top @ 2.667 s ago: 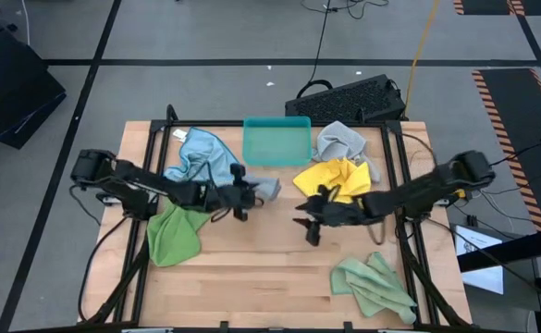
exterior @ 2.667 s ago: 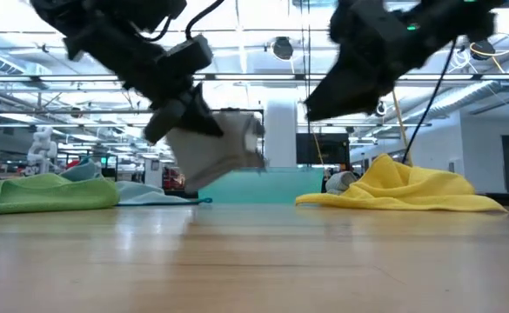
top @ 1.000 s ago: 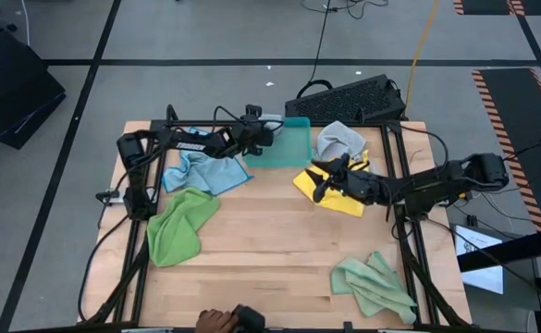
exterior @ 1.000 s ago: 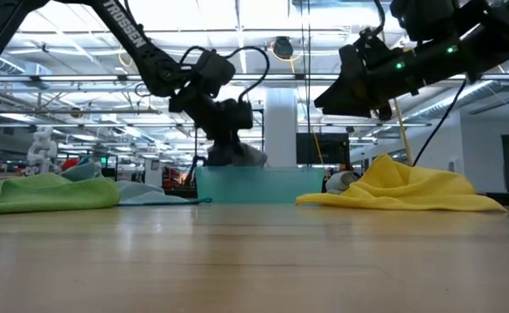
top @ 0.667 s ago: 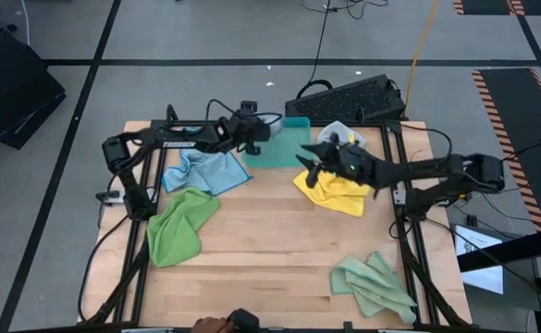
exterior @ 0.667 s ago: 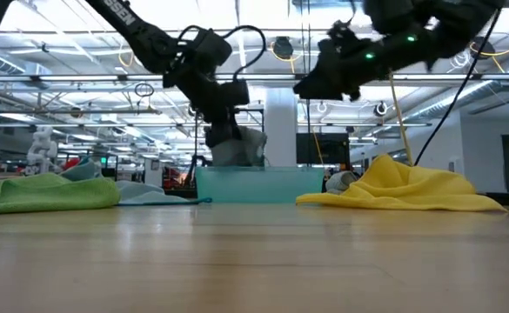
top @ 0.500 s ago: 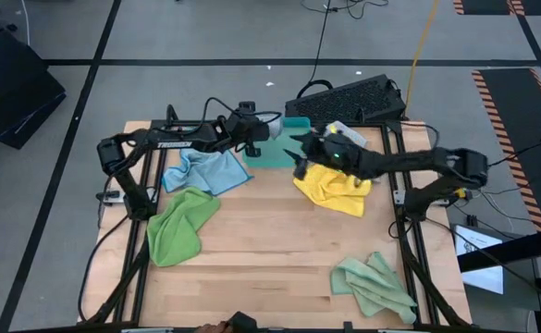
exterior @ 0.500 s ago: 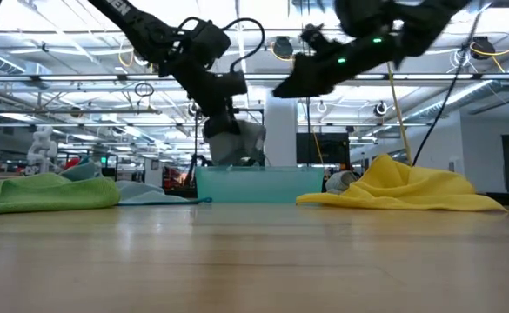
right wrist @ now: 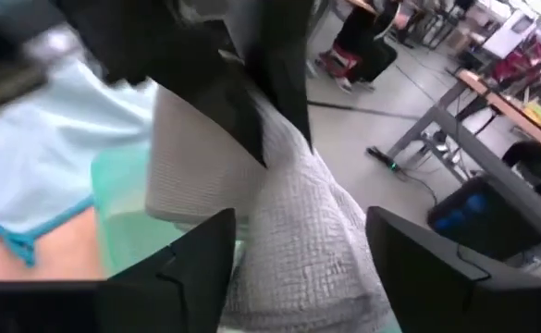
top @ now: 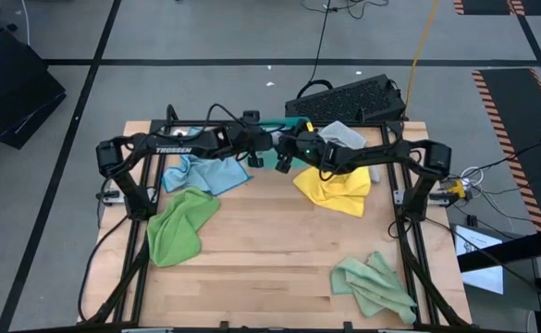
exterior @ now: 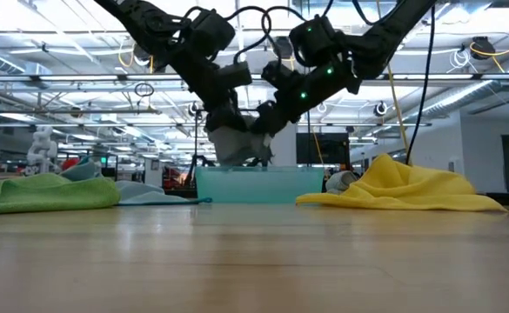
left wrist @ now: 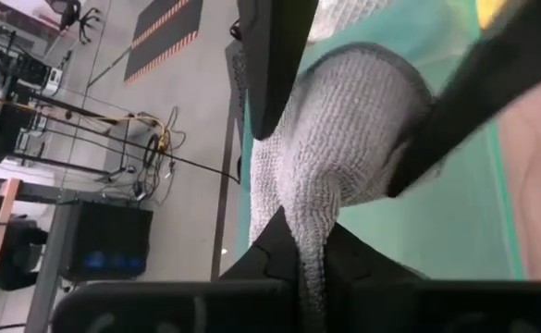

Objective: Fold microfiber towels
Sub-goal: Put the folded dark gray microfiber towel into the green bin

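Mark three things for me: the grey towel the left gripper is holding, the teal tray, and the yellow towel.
grey towel (left wrist: 344,139): left wrist view, on the bunched folded body above the tray.
teal tray (exterior: 258,185): low view, on its front wall.
yellow towel (top: 337,192): high view, on the flat middle of the cloth.

left end effector (top: 257,148) clamped, right end effector (top: 282,159) seemingly spread

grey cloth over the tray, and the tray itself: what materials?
Grey cloth: soft knitted-looking fabric, likely microfiber; a fine looped grid texture shows and it drapes limply. Tray: probably plastic; teal, smooth, slightly translucent walls with straight rigid edges.
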### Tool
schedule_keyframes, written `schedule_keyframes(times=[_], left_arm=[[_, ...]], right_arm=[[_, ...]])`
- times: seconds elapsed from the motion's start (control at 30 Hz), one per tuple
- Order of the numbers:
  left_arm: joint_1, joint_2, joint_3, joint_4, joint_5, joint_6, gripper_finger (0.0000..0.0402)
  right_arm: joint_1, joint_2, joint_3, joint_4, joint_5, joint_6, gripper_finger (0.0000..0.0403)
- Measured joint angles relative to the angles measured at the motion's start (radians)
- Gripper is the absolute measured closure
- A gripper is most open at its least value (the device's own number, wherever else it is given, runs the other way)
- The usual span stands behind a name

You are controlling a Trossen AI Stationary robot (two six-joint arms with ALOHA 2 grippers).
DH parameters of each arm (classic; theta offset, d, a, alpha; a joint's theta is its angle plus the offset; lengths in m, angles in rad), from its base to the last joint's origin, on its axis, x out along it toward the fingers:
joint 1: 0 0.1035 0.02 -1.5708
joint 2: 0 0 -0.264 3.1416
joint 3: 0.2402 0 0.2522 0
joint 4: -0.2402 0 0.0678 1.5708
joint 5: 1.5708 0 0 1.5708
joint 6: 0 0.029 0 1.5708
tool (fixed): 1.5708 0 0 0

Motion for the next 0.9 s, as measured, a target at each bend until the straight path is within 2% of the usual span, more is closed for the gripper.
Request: schedule_keyframes(times=[0.1,0.23,0.43,0.63,0.77,0.9], left_arm=[[-0.011,-0.004,0.000,0.013,-0.003,-0.006,0.0393],[-0.017,-0.004,0.000,0.046,-0.062,-0.016,0.0384],[-0.017,-0.004,0.000,0.041,-0.072,-0.021,0.0394],[-0.016,-0.004,0.000,0.047,-0.073,-0.071,0.0384],[-0.016,-0.004,-0.001,0.049,-0.071,-0.082,0.0393],[-0.018,-0.007,-0.001,0.050,-0.071,-0.066,0.0390]], right_arm=[[-0.003,0.001,0.000,-0.019,-0.007,0.064,0.0218],[0.001,0.001,0.000,-0.047,-0.008,0.115,0.0271],[0.021,0.000,0.000,-0.052,-0.002,0.119,0.0330],[0.017,0.000,0.000,-0.049,-0.006,0.124,0.0382],[0.028,-0.012,0.000,-0.074,-0.028,0.122,0.0380],[0.043,-0.063,0.000,-0.180,-0.030,0.122,0.0330]])
